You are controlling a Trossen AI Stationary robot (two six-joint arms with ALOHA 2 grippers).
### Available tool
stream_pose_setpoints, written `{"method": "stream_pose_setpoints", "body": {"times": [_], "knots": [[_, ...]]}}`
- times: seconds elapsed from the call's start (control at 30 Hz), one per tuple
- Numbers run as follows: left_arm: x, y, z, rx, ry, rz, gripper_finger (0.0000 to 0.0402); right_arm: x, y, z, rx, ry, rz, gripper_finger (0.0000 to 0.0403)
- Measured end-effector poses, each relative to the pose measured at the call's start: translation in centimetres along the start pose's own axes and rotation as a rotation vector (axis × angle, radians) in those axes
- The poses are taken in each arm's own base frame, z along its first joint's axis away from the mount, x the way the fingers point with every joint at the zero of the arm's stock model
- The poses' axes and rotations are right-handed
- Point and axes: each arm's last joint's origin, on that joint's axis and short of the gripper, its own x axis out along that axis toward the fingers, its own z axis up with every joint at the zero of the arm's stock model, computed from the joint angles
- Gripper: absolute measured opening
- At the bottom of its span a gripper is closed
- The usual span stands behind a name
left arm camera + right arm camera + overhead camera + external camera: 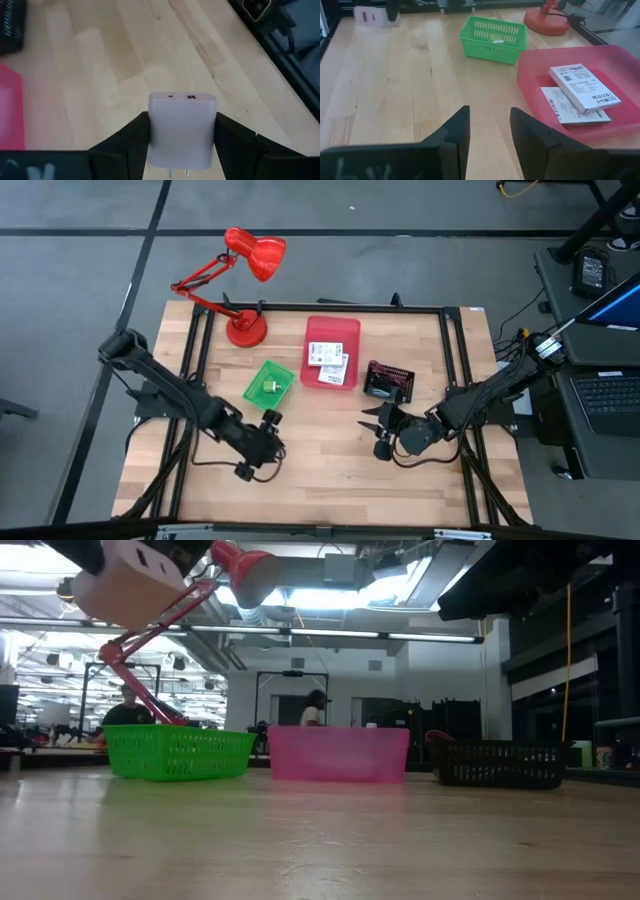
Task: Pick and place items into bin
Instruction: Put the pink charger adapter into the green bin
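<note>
Pinched between the left gripper's [182, 150] dark fingers, a white charger block [182, 129] fills the left wrist view, its ports facing out over bare bench.

From above, that left gripper [262, 442] sits near the bench's front edge, just in front of the green basket [268, 383]; the pink bin [331, 351] with two white packets [327, 364] lies mid-bench, the black basket [389, 382] beside it.

At table height, the charger hangs high at the left.

The right gripper [487, 132], fingers spread and empty, waits in front of the black basket.

I'd say the carry is under way; next comes choosing a bin, moving over it, and letting go.
</note>
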Motion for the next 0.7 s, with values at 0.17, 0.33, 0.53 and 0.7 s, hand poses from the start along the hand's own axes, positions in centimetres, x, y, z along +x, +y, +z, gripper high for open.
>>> {"method": "stream_pose_setpoints", "body": {"times": [0.17, 0.33, 0.53, 0.7], "knots": [[-0.4, 1.2, -1.9, -0.039, -0.101, 0.019, 0.0182, 0.0, 0.0, 0.0, 0.000, 0.000, -0.001, 0.0120], [-0.7, 1.8, -2.9, -0.034, -0.185, 0.016, 0.0182, 0.0, 0.0, 0.0, 0.000, 0.000, 0.000, 0.0120], [-1.0, 2.9, -3.5, -0.040, -0.266, -0.023, 0.0182, 0.0, 0.0, 0.0, -0.001, 0.001, -0.001, 0.0120], [-1.0, 3.9, -4.5, -0.063, -0.300, 0.000, 0.0182, 0.0, 0.0, 0.0, -0.003, 0.003, -0.002, 0.0120]]}}
